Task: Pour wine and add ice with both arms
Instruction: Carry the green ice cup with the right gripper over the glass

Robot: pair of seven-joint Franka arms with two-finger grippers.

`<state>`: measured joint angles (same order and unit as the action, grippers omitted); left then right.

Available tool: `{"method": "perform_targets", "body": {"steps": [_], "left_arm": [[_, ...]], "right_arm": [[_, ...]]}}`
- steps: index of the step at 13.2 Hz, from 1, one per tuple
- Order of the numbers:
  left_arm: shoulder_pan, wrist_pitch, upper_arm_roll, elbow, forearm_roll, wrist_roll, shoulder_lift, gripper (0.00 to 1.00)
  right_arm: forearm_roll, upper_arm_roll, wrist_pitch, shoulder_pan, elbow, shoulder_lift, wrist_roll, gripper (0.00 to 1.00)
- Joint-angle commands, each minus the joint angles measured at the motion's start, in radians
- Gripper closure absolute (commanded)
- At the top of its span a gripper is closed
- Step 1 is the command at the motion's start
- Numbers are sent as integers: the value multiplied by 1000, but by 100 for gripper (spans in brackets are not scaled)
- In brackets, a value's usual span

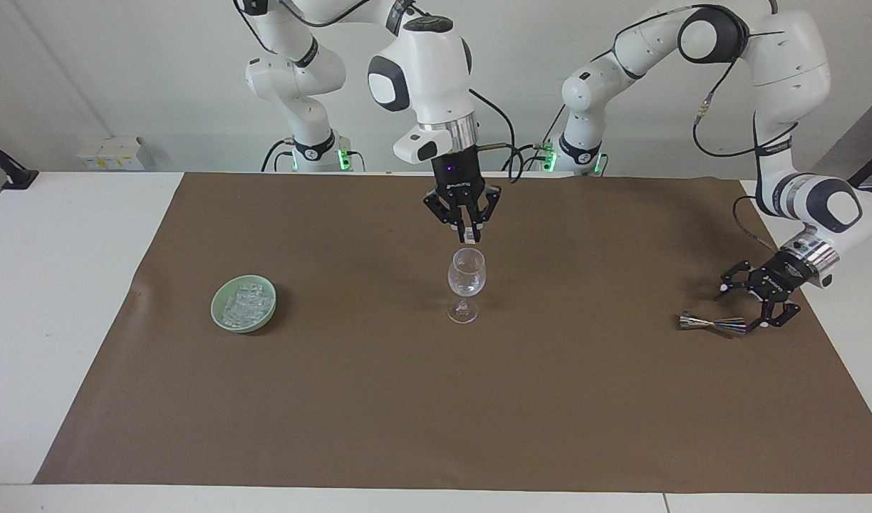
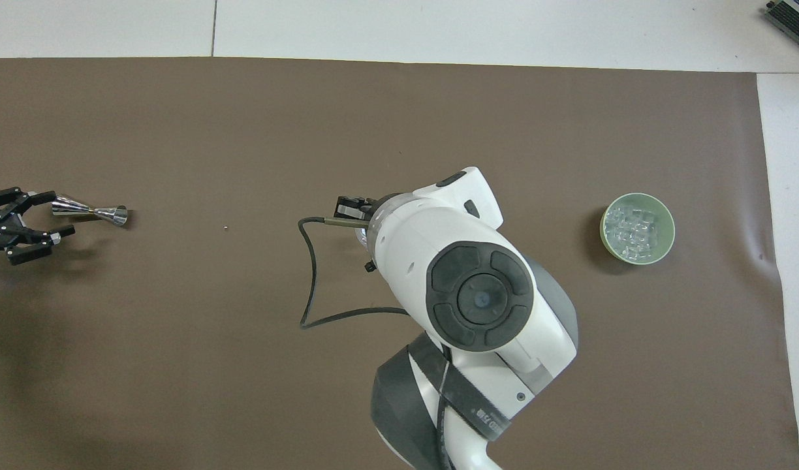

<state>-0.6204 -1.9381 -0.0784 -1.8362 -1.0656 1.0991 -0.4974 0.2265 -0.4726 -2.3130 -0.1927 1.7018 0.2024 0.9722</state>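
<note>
While ice [image 1: 242,306] fills the green bowl [image 1: 263,320], the clenched right gripper [image 1: 469,238] (left gripper [image 1: 753,308] released) tops the glass [image 1: 466,282].

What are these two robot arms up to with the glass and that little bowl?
The right gripper, shut on a small ice cube, hangs just above the clear stemmed wine glass standing mid-table on the brown mat. More ice cubes sit in the pale green bowl toward the right arm's end. At the left arm's end, the left gripper is open around one end of the shiny metal double-cone jigger lying on its side.
</note>
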Motion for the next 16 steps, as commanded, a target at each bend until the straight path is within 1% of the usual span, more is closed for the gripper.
{"method": "perform_targets", "body": {"steps": [1, 5, 6, 8, 10, 12, 13, 15, 16], "left_arm": [[-16, 31, -6, 5, 22, 41, -10, 17], [-25, 19, -6, -40, 15, 67, -7, 22], [-25, 21, -6, -41, 13, 70, -7, 26], [-25, 19, -6, -35, 12, 84, -7, 43], [-27, 22, -8, -31, 12, 85, -7, 70], [-30, 28, -6, -25, 10, 87, -6, 94], [-35, 28, -6, -22, 10, 90, -6, 98], [-36, 31, -6, -15, 10, 97, -7, 99], [-36, 51, -4, 3, 10, 100, -7, 99]], "right_arm": [[51, -6, -52, 4, -16, 51, -18, 100], [54, -8, -59, -7, -8, 72, -26, 100], [54, -6, -57, -8, -5, 72, -27, 100], [54, -8, -57, -7, 7, 71, -29, 100], [54, -8, -57, -5, 9, 69, -32, 97], [54, -8, -54, -4, 15, 68, -32, 95], [54, -8, -55, -1, 22, 66, -32, 93], [54, -8, -54, 1, 24, 64, -33, 90], [54, -8, -52, 1, 24, 64, -33, 90]]}}
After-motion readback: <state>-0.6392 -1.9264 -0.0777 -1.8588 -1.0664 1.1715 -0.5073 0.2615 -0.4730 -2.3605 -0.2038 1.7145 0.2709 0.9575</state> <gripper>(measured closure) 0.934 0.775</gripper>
